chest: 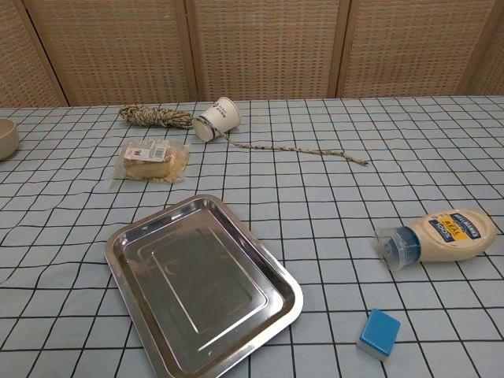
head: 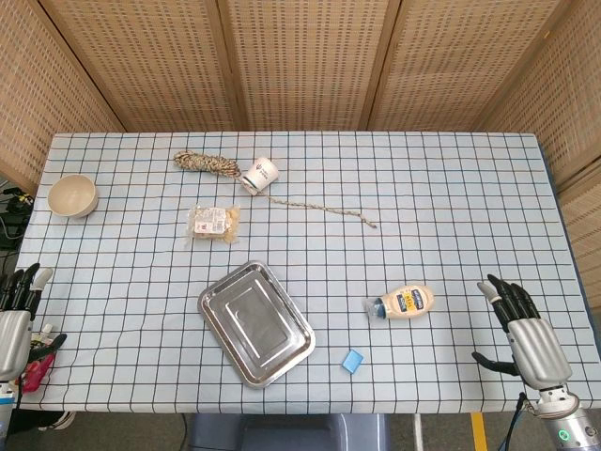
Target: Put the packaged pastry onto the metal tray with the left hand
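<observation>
The packaged pastry (head: 214, 224) (chest: 150, 161) lies flat in clear wrap on the checked cloth, a little beyond the metal tray (head: 255, 321) (chest: 201, 282). The tray is empty and sits near the table's front edge, turned at an angle. My left hand (head: 16, 319) hangs at the table's front left corner, fingers apart and holding nothing, far from the pastry. At the front right corner my right hand (head: 522, 331) is also open and empty. Neither hand shows in the chest view.
A tipped paper cup (head: 260, 175) (chest: 217, 118) and a coiled rope (head: 204, 163) (chest: 154, 116) lie behind the pastry. A beige bowl (head: 72, 195) stands at the far left. A mayonnaise bottle (head: 402, 303) (chest: 438, 235) and a blue block (head: 352, 361) (chest: 379, 331) lie right of the tray.
</observation>
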